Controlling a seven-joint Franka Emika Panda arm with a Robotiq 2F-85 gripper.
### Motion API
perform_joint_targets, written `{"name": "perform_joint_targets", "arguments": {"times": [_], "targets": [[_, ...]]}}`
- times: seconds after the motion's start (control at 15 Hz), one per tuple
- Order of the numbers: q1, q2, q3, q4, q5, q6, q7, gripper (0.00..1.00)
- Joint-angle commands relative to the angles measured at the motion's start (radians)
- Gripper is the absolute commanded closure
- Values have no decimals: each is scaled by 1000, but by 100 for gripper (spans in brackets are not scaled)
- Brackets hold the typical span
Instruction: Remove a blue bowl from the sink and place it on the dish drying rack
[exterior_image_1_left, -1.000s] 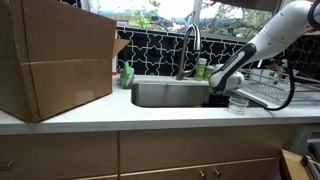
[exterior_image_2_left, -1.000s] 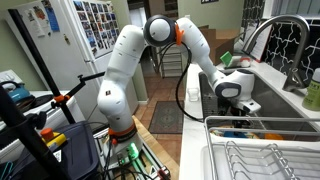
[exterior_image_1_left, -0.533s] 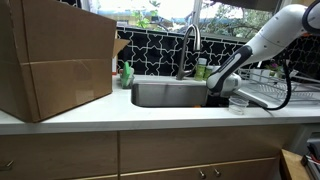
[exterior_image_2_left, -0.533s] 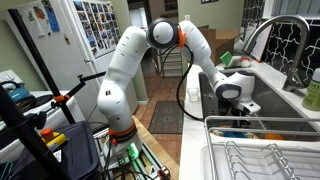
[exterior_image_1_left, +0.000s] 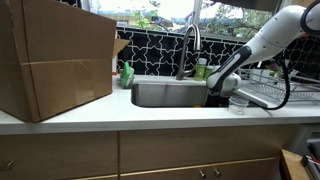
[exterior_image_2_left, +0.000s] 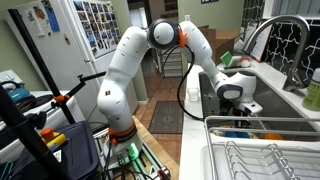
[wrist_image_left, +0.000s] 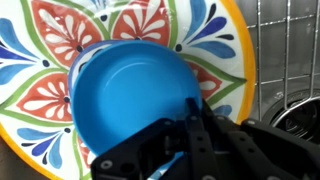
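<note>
blue bowl (wrist_image_left: 128, 92) on a patterned plate (wrist_image_left: 45, 55), rim partly hidden by the tool (wrist_image_left: 190, 128), its opening unclear

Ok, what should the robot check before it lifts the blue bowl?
1. Gripper down in the sink: ok.
2. Blue bowl right at the gripper's tip: ok.
3. Grip shut on the bowl's rim: cannot tell.
4. Bowl sitting alone: not ok, it rests on a painted plate.
5. Dish drying rack beside the sink: ok.
</note>
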Motion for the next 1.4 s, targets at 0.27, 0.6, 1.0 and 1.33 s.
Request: {"name": "perform_joint_targets", "arguments": {"times": [0.27,0.6,1.0,1.33], "targets": [[-81,-172,60,-104,103,-25,-116,99],[-129,-316,88,-183,283,-59,-219,99],[-118,-462,45,-272,420,-22,-319,99],[-111,-542,18,-307,544,-75,-429,99]]}}
